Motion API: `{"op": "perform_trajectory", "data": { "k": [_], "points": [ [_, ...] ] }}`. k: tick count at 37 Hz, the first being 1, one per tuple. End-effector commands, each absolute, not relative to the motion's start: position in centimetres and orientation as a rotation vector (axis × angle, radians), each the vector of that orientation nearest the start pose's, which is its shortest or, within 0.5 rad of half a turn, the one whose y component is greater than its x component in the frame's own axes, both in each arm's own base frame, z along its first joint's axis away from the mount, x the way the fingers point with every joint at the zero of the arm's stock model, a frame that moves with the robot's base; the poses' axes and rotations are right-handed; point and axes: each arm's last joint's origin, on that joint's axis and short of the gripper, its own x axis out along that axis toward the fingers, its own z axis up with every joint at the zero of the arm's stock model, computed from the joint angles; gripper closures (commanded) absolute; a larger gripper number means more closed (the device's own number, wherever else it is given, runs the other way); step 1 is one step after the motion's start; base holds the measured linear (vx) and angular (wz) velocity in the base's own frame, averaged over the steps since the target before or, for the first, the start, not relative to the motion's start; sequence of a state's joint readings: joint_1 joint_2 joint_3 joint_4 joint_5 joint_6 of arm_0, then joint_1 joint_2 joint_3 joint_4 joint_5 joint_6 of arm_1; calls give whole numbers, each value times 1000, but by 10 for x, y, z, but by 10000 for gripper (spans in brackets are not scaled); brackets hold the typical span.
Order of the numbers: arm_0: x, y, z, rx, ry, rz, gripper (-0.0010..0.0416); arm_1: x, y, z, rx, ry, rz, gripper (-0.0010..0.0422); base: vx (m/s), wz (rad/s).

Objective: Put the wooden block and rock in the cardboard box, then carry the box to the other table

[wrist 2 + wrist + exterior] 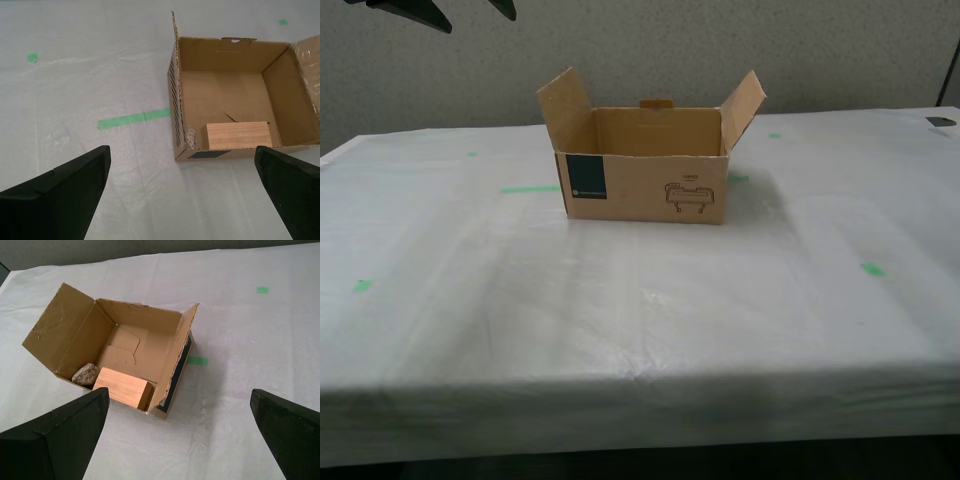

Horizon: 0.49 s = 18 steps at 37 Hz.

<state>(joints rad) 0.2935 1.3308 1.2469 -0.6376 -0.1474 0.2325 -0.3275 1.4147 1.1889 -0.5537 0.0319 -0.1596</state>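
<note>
First end effector (177,435): my first gripper, jaws spread wide, holding nothing and touching nothing; it hangs above the tabletop, clear of the cardboard box.
Second end effector (182,192): my second gripper, jaws likewise spread wide, nothing between them; it hangs above the tabletop, short of the box.
Cardboard box (645,190): stands upright on the tabletop, top open, both side flaps raised and leaning outward. The dark blue label (586,178) and the line drawing (687,194) face the exterior view.
Wooden block (123,388): lies flat on the box floor, against the front wall.
Rock (85,374): rests on the box floor in a front corner, just beside one end of the block; contact between the two cannot be told.
Tabletop (620,300): wrinkled white sheet with green tape marks (530,189); one strip lies near the side of the box.
Exterior view, top left: dark arm parts (415,12) show at the edge; which arm cannot be told.
</note>
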Motion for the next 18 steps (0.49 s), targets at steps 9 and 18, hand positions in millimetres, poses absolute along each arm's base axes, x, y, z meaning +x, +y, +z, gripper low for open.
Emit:
{"op": "perform_trajectory", "data": {
  "k": [9, 18],
  "points": [
    [266, 85, 336, 168, 768, 330, 12, 284, -97, 300, -33, 797, -282, 18, 0, 0],
    [266, 85, 336, 168, 768, 330, 12, 284, -98, 300, -33, 797, -283, 18, 0, 0]
  ]
}}
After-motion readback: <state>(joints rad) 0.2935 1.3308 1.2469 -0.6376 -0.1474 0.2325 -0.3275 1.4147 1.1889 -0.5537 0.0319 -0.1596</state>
